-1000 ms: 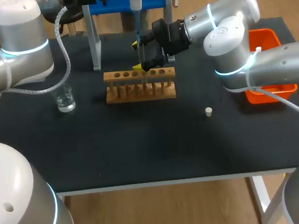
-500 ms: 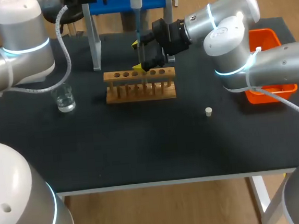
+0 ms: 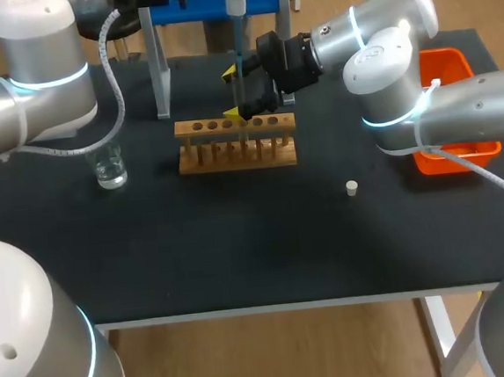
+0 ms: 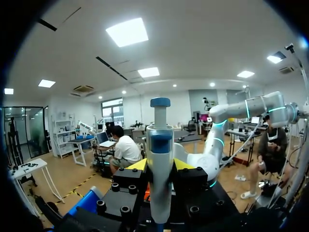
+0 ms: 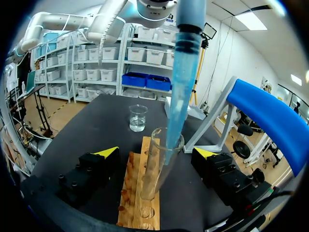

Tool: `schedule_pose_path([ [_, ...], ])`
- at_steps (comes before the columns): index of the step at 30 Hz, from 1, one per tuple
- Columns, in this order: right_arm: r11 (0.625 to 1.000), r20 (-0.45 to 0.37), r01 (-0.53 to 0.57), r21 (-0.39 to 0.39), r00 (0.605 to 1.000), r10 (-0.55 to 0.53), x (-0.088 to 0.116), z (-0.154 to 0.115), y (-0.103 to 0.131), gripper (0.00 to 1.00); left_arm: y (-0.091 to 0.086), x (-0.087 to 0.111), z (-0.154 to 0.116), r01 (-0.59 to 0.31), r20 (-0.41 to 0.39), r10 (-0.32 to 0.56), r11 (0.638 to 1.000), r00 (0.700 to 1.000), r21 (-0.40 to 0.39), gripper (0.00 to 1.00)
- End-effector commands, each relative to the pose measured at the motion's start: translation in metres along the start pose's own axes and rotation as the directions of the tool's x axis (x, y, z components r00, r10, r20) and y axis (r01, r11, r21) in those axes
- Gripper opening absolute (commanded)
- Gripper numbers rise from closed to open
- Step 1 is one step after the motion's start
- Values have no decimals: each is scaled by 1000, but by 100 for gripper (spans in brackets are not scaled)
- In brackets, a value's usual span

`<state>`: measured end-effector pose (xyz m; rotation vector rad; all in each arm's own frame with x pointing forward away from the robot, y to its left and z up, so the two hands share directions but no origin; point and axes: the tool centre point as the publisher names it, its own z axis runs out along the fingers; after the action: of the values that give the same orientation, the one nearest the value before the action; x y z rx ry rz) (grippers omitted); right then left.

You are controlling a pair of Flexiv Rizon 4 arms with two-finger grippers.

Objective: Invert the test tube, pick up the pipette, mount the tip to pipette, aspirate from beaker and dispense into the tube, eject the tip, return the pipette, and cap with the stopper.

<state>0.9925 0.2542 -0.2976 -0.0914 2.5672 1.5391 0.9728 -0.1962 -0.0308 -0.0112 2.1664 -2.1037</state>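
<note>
Your left gripper [image 4: 160, 166] clamps the pipette [image 4: 160, 145], its tip [image 5: 179, 111] inside the test tube [image 5: 153, 179]. Your right gripper [image 5: 157, 153] stands wide around it, so sideways drift could knock the unsupported tube.

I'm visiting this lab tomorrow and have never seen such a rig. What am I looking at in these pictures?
It is a robot with two arms at a black table. One picture looks down from above; the two round ones come from cameras on the wrists. On the table are a wooden rack, a beaker, a small stopper and an orange bin. The left arm's jaws are shut on a pipette, whose blue tip dips into a test tube standing in the rack. The right arm's jaws stand open on either side of that tube, not touching it.
</note>
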Motion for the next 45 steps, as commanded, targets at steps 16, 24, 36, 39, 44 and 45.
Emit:
schedule_pose_path([
  [16, 1000, -1, 0, 2, 1000, 0, 0, 0, 0, 100, 7, 8, -10, 16, 13, -15, 1000, 1000, -20, 0],
  [24, 1000, -1, 0, 2, 1000, 0, 0, 0, 0, 100, 8, 7, -13, 11, 34, -11, 1000, 999, -21, 0],
  [36, 1000, -1, 0, 2, 1000, 0, 0, 0, 0, 100, 11, 2, -8, 9, 31, -9, 1000, 999, -9, 0],
  [39, 1000, -1, 0, 2, 1000, 0, 0, 0, 0, 100, 12, 1, -7, 10, 31, -10, 1000, 999, -7, 0],
  [44, 1000, -1, 0, 2, 1000, 0, 0, 0, 0, 100, 14, 1, -6, 12, 30, -12, 1000, 999, -2, 0],
  [45, 1000, -1, 0, 2, 1000, 0, 0, 0, 0, 100, 15, 1, -6, 13, 29, -13, 1000, 999, -1, 0],
])
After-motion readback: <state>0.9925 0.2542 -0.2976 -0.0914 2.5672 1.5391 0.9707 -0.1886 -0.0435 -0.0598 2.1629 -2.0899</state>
